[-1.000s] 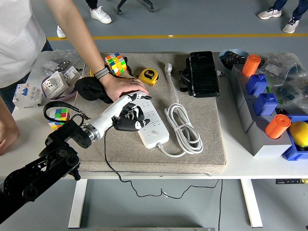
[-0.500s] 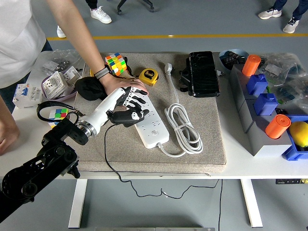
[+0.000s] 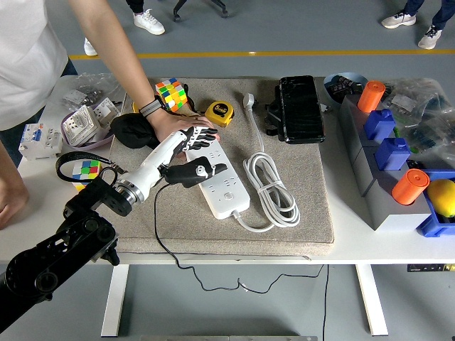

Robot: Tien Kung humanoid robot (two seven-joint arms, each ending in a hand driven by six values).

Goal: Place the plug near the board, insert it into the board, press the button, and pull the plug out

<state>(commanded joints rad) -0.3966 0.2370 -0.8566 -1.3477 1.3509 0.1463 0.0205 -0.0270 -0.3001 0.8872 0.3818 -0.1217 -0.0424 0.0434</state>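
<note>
Since the earlier frame my left hand point(image 3: 190, 160) has lifted a bit off the board point(image 3: 219, 179) and swung toward its far-left end; fingers point(image 3: 202, 141) now lie more extended over the sockets. I'm holding a black plug point(image 3: 193, 172) in the palm w/ thumb and curled fingers, its thin black wire dropping off the mat point(image 3: 306, 213) and under the surface point(image 3: 370, 241) edge. Plug sits just above the board's left side, not seated as far as I can tell — the view's too crowded there to be sure prongs are clear of a socket.

Step, I'd judge: plug is brought near the board, insertion is next. Next move calls for lining prongs up over one socket, then pressing straight down w/o skewing the board. Button point(image 3: 229, 197) is toward the near end, untouched.

A person's hand point(image 3: 178, 126) rests on the board's far end, steadying it, touching or nearly touching my fingertips, so little room on that side. Black cloth point(image 3: 131, 133) just left of it. Right of the board the white coiled cable point(image 3: 271, 186) lies close; that side's tight too. Near side of mat is open, best room for approach and for pulling out later. Right arm not seen.
</note>
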